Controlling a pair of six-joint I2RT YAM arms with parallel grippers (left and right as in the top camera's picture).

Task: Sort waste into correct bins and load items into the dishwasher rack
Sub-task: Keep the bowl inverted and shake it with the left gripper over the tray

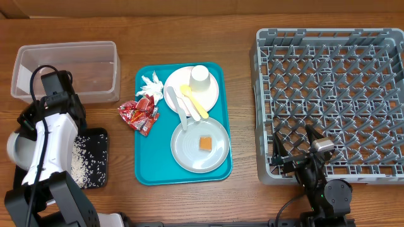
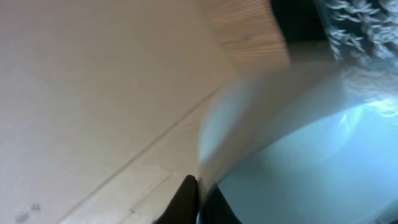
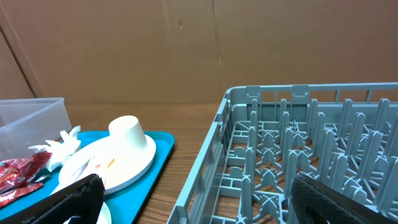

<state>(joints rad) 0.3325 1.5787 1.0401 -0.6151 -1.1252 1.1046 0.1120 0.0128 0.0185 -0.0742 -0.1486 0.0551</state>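
1. The table [image 1: 243, 192] is bare wood and carries everything below.

2. The dishwasher rack [image 1: 328, 94] is the grey peg crate. It takes up the right side of the table.

3. The teal tray [image 1: 144, 161] lies at centre, apart from the rack.

4. The clear tub [image 1: 116, 69] sits at the far left corner. The black tray [image 1: 101, 137] lies in front of it, and my left arm [image 1: 49, 142] hangs over much of it.

5. My right gripper [image 3: 199, 208] is at the near left corner of the rack. Its fingers are fully released, one at each lower corner of the right wrist view.

6. My left gripper [image 2: 198, 206] is clenched. Two dark fingers show against a blurred white curved surface. I cannot tell what that surface is, or whether I am grasping it.

7. Two white plates are on the teal tray: the far plate [image 1: 213, 94] and the near plate [image 1: 186, 154].

8. The white cup [image 1: 201, 79] stands mouth down on the far plate.

9. The red wrappers [image 1: 139, 115] lie across the left edge of the teal tray, partly over the table.

10. The white napkin [image 1: 150, 85] is crumpled in the tray's far left corner, just beside the far plate.

11. The white cutlery [image 1: 177, 106] and the yellow cutlery [image 1: 196, 104] lie side by side, bridging the two plates.

12. The orange cube [image 1: 206, 144] rests on the near plate.

13. The rice grains [image 1: 85, 162] are scattered in the black tray beside my left arm.
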